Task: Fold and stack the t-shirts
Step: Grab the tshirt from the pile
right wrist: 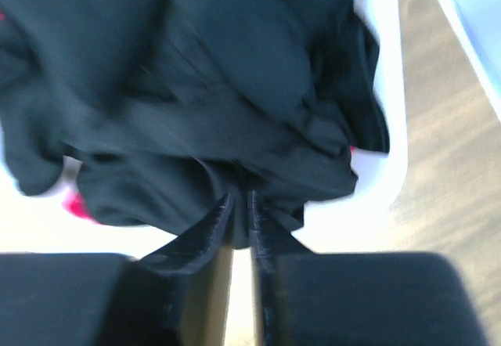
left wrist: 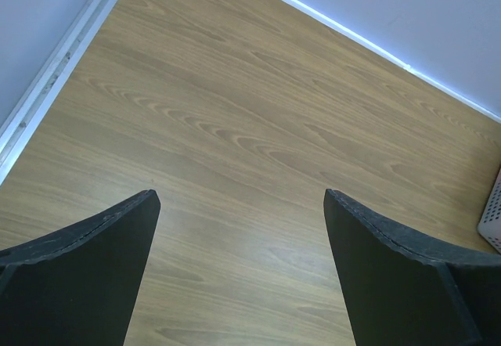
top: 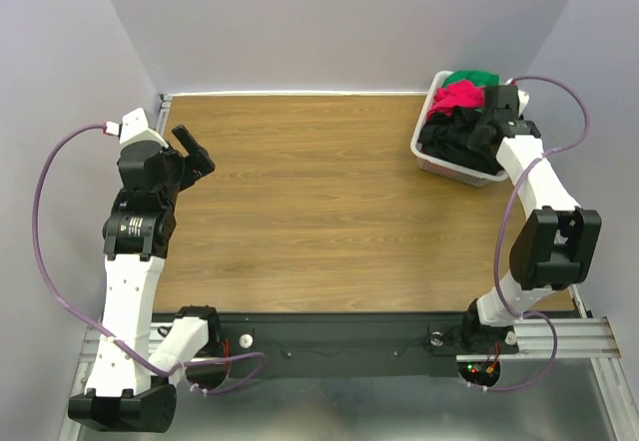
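Pinching a fold of the black t-shirt [right wrist: 219, 88], the right tool [right wrist: 240, 199] is standing narrow, its jaws nearly together with dark cloth bunched at their tips. Seen from above, it is reaching into the white basket [top: 439, 167] at the counter's [top: 319, 202] 1 o'clock corner. The shirt is lying crumpled there, spreading from the tool toward 9 o'clock, with a pink-red shirt [top: 457, 95] and a green shirt [top: 474, 77] behind it toward 12 o'clock. Being a heap, the garment is showing no clear long axis. The bare wood it probably needs to reach is lying toward 8 o'clock from the basket. The left tool [top: 192, 147] is hovering wide open near the counter's 9 o'clock edge, well apart from the basket, so the right arm is by far the nearer one.
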### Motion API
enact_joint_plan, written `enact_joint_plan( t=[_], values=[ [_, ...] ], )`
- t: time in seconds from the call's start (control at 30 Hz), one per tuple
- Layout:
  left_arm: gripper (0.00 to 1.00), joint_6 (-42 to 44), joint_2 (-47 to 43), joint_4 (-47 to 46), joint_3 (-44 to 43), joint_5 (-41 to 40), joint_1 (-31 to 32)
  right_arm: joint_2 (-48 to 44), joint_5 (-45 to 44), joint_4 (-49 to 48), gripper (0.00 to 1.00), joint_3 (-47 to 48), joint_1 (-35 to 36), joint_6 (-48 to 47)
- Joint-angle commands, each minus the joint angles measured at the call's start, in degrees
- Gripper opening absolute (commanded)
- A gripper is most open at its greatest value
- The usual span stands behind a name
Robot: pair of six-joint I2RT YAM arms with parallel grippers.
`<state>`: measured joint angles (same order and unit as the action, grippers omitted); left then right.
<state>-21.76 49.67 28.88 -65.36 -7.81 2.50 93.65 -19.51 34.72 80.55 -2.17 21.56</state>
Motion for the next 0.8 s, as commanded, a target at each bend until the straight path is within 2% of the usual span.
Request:
enact_joint_plan(
  t=[0.0,0.07,0.27,0.4,0.43,0.5,0.53,0.6,0.67,0.77],
  values=[
    [0.99,-0.7,-1.3,-2.5,0.7,1.0,0.0,-5.6,-0.3,-1.8,0.11,7.1,0.0,-2.0],
    [0.99,-0.8,-1.4,-2.6,0.9,1.4,0.0,-7.2,0.3,-1.8,0.00,9.5,0.0,-2.8],
    [0.99,-0.9,-1.4,-2.7,1.2,2.1,0.0,-8.6,2.5,-1.8,0.00,15.1,0.0,-4.9],
    [0.99,-1.2,-1.3,-2.4,1.5,2.5,0.0,-9.3,1.3,-1.7,0.01,7.1,0.0,-3.5],
    [0.99,-1.1,-1.2,-2.2,1.1,2.5,0.0,-9.1,1.4,-1.7,0.11,5.9,0.0,-3.3],
    [0.99,-0.8,-1.2,-1.8,0.6,2.3,0.0,-8.6,2.5,-1.7,0.24,3.7,0.0,-2.8],
    [0.99,-0.7,-1.0,-1.6,0.2,2.1,0.0,-8.0,3.0,-1.7,0.46,2.5,0.0,-2.3],
    [0.99,-0.6,-1.1,-1.4,0.0,1.8,0.0,-7.5,3.6,-1.8,0.62,1.5,0.0,-1.8],
    [0.99,-0.6,-1.2,-1.4,-0.1,1.7,0.0,-6.3,3.2,-1.8,0.70,0.0,0.0,-1.1],
    [0.99,-0.5,-1.4,-1.4,0.0,1.4,0.0,-4.1,2.3,-1.8,0.70,-1.0,0.0,-0.9]
  ],
)
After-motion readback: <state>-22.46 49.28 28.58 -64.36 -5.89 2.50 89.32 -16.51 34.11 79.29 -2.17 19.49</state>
